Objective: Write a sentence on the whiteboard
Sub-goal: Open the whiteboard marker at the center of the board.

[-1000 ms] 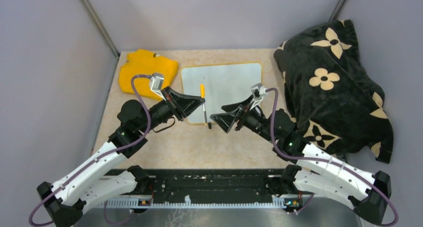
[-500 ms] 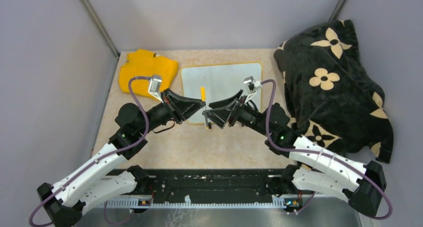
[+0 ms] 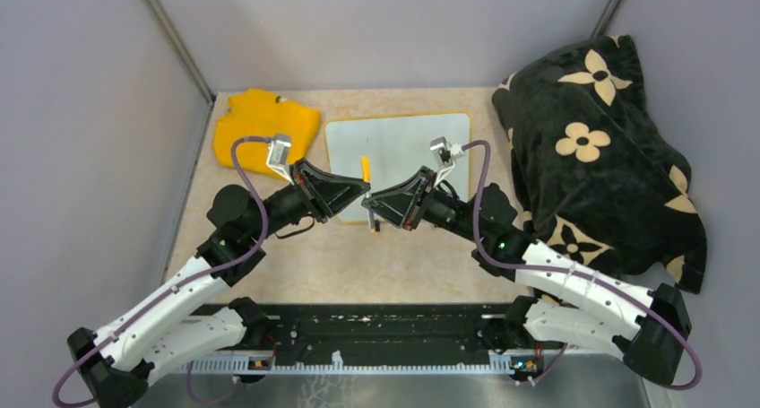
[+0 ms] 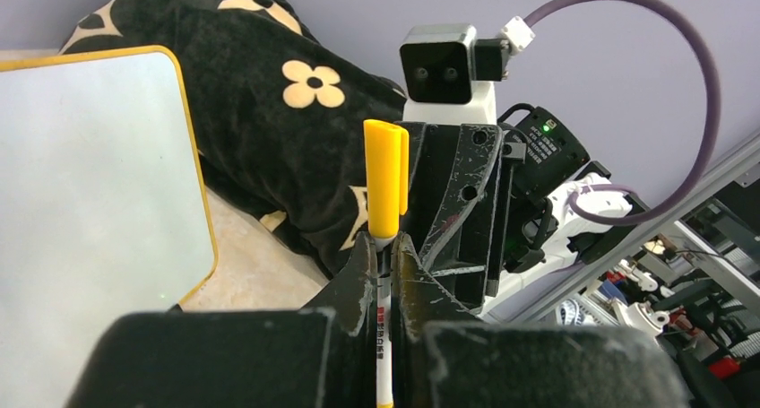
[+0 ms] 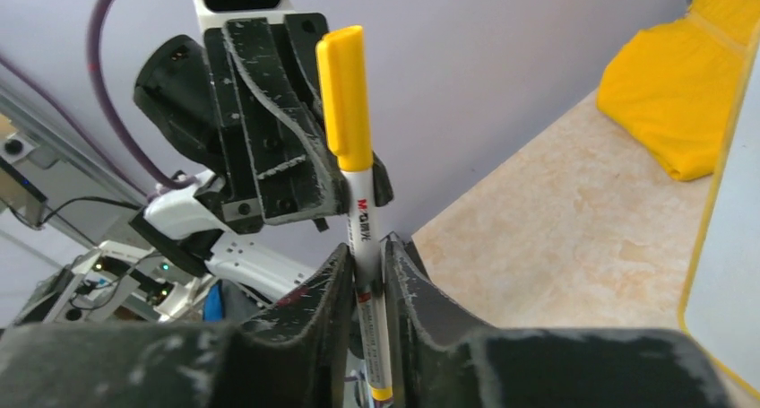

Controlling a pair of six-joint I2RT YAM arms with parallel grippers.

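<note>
From above we see the whiteboard lying flat at the far middle of the counter, between a yellow cloth on its left and a black flowered blanket on its right. Over the board's near edge both arms meet at one marker, yellow cap on, held roughly upright. The left claw pinches the barrel just under the cap. The right claw grips the same barrel lower down, fingers tight against both sides.
</note>
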